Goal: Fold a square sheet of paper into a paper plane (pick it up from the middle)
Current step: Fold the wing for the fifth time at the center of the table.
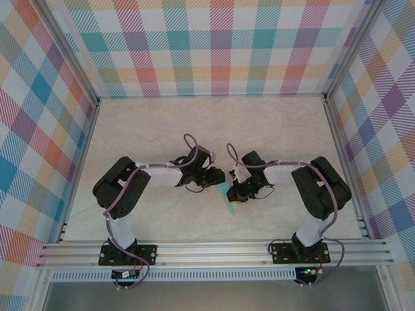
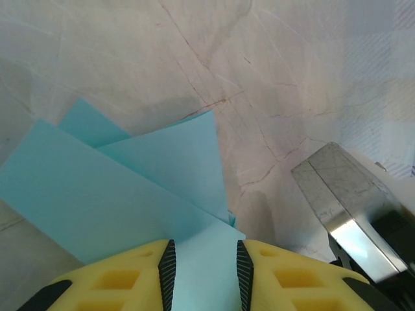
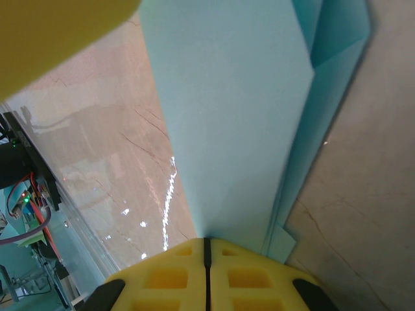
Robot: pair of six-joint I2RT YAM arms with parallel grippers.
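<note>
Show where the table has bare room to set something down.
Free: the far strip of table below the checked back wall, and the patches outside the left arm and right arm. Crowded: the centre, where the left gripper and right gripper meet at the folded blue paper.

The paper plane [image 1: 228,197] is light blue, the table [image 1: 162,129] cream marble with brownish veins, the walls [image 1: 214,45] pastel plaid.

paper plane [image 1: 227,198] between left arm [image 1: 159,173], right arm [image 1: 285,170]
</note>
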